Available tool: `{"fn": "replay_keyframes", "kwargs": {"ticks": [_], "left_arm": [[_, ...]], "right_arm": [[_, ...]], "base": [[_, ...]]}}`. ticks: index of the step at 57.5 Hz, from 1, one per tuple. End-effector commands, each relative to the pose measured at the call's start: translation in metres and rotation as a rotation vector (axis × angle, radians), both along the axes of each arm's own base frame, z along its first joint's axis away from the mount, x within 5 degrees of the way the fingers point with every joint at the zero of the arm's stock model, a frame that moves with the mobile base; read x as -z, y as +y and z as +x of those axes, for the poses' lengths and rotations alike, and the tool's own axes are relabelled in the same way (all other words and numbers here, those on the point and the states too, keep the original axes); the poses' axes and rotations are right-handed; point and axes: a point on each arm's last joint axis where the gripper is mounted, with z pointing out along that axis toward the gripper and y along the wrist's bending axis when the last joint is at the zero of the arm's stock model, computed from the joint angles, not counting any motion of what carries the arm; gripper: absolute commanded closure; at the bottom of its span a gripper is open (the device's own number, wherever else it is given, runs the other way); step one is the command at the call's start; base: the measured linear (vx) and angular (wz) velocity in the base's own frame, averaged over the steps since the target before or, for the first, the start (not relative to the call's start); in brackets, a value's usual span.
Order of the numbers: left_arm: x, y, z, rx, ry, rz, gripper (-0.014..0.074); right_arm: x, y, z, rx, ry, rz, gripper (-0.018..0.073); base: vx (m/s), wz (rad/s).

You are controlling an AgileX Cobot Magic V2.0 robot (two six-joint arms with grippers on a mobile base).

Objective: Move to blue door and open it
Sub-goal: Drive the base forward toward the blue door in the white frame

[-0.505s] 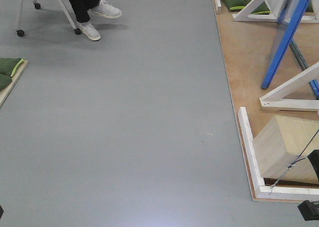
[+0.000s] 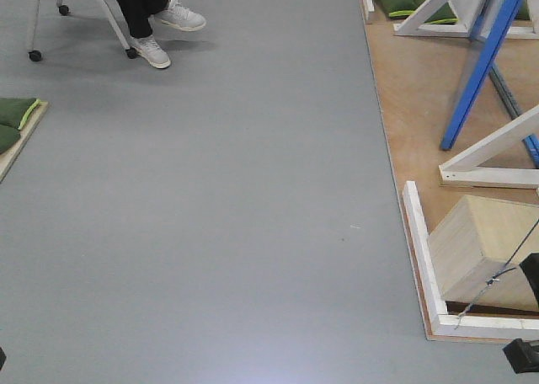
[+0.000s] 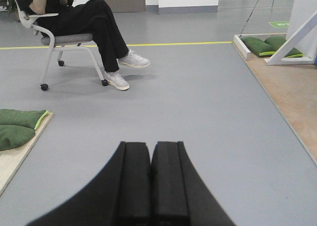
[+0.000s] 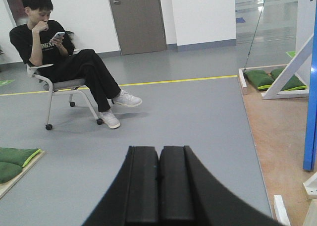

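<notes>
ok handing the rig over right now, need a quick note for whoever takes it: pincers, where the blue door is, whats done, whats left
Left pincer: shut, holding nothing.
Right pincer: shut, holding nothing.
Blue door: ahead on the right, standing on the wooden platform within the white frame. Its handle is not clearly in view.
Done: nothing at the door. The front view is mostly grey floor, and neither pincer is near the door.
Left: drive closer to the door, bring a pincer to the handle, then open it.
Note: a seated person is ahead on the left.
</notes>
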Motion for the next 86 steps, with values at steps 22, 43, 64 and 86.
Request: {"fn": "replay_keyframes", "kwargs": {"ticks": [22, 43, 64, 86], "left_arm": [[-0.0171, -0.0009, -0.0005, 0.011, -0.123, -0.009, 0.0524], [-0.0171, -0.0009, -0.0005, 0.011, -0.123, -0.009, 0.0524], [-0.0171, -0.0009, -0.0005, 0.011, -0.123, -0.009, 0.0524], [-0.0171, -0.0009, -0.0005, 0.011, -0.123, -0.009, 0.0524]], "right_arm": [[-0.0081, -0.0001, -0.0001, 0.001, -0.093, 0.011, 0.0547], [-0.0078, -0.0001, -0.0001, 0.001, -0.09, 0.011, 0.0547], [-0.0078, -0.0001, -0.0001, 0.001, -0.09, 0.011, 0.0547], [-0.0078, -0.0001, -0.0001, 0.001, -0.09, 0.011, 0.0547]], "base": [[0.0, 0.0], [0.09, -0.07], [0.27, -0.13], [0.37, -0.01]]}}
